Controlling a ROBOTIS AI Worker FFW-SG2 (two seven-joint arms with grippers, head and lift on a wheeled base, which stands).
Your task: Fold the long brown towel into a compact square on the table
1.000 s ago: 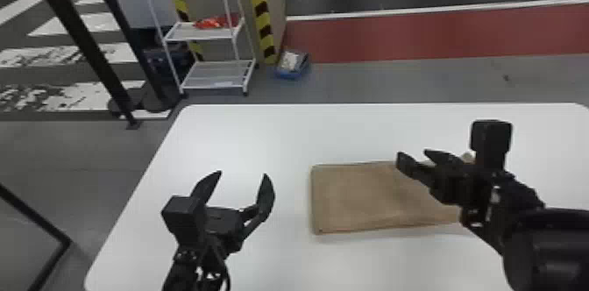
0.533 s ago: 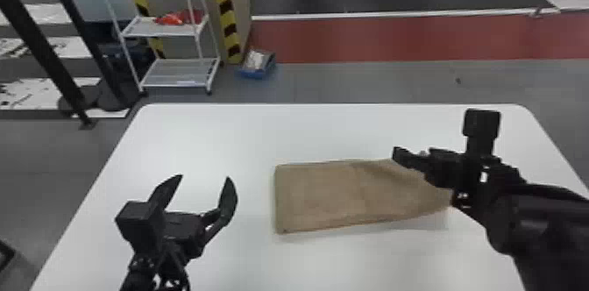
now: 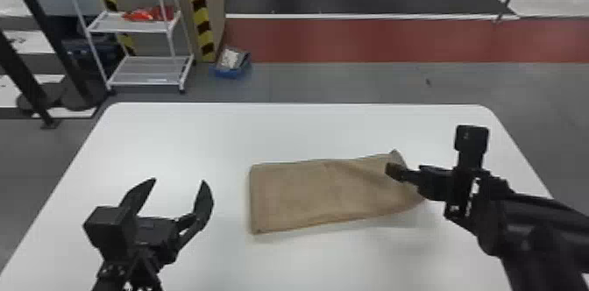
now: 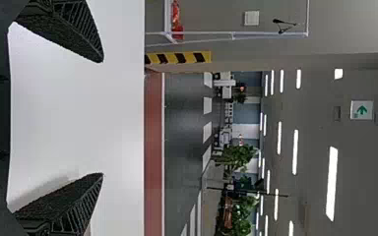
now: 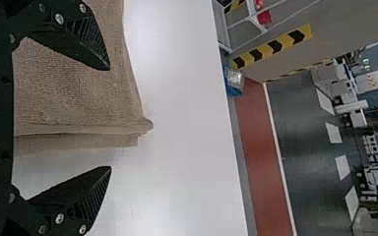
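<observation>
- On the worktop (image 3: 306, 130), a little right of its middle, lies the brown towel (image 3: 306, 193), flat for the most part and shaped as a long oblong; its left end is straight with neat corners; its right end is less even, with a small peak at the far corner.
- A faint diagonal crease runs over the towel's right half, towards the right tool (image 3: 404, 170); the right wrist view shows stacked layers along the towel's end.
- The right tool is over the towel's right end; its two black fingers stand wide apart, with nothing clamped between them; in the right wrist view the towel's edge runs through the gap, and one corner reaches past the fingertips; whether either finger touches the cloth, I cannot tell.
- The left tool (image 3: 178, 181) is above the worktop, left of the towel and well apart from it; its fingers are spread wide and hold nothing; the left wrist view shows white worktop between them.
- Beyond the worktop's far left stands a white rack (image 3: 144, 69), with something red (image 3: 149, 14) on its upper shelf; a blue box (image 3: 232, 71) sits on the floor to its right, near a post (image 3: 200, 9) with yellow and black stripes; a red strip (image 3: 394, 40) crosses the floor farther right.
</observation>
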